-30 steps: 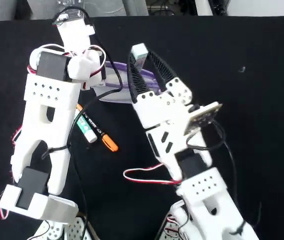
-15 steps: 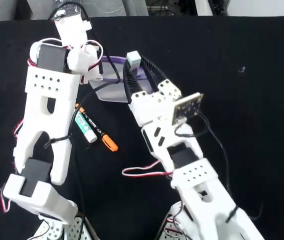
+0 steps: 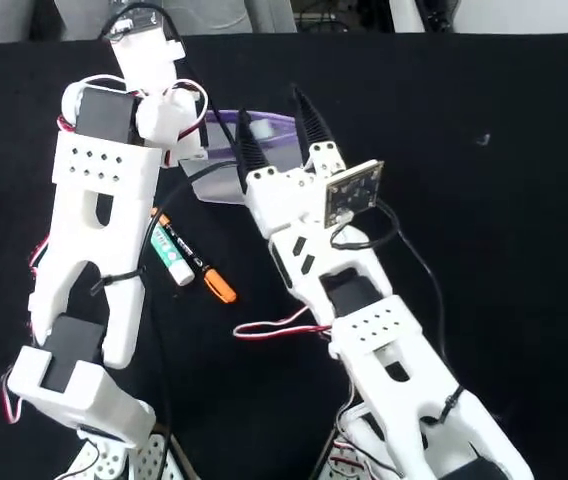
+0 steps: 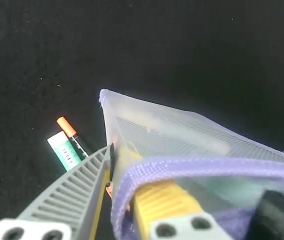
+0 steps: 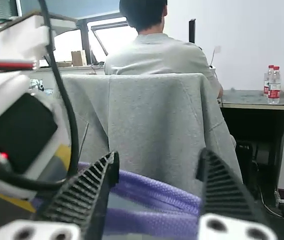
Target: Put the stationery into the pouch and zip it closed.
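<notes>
A clear mesh pouch (image 3: 219, 185) with a purple rim is held up off the black table, mouth upward. My left gripper (image 3: 198, 155) is shut on its rim; in the left wrist view its grey and yellow fingers (image 4: 118, 150) pinch the pouch (image 4: 182, 145) edge. Over the pouch mouth, my right gripper (image 3: 267, 104) stands open with nothing between its black fingers. The right wrist view has the purple rim (image 5: 147, 192) just below that gripper (image 5: 158, 160). A black pen with an orange cap (image 3: 207, 273) and a green-and-white stick (image 3: 171, 253) lie on the table.
The pen (image 4: 72, 132) and stick (image 4: 62, 150) lie beside the pouch's lower corner, between the two arms. The right arm's red and white cable (image 3: 274, 328) loops above the table. Open black table (image 3: 504, 180) stretches to the right.
My right gripper carried a small white and teal item down to the pouch mouth. Its fingers have spread apart and the item no longer shows between them. The left arm held still.
</notes>
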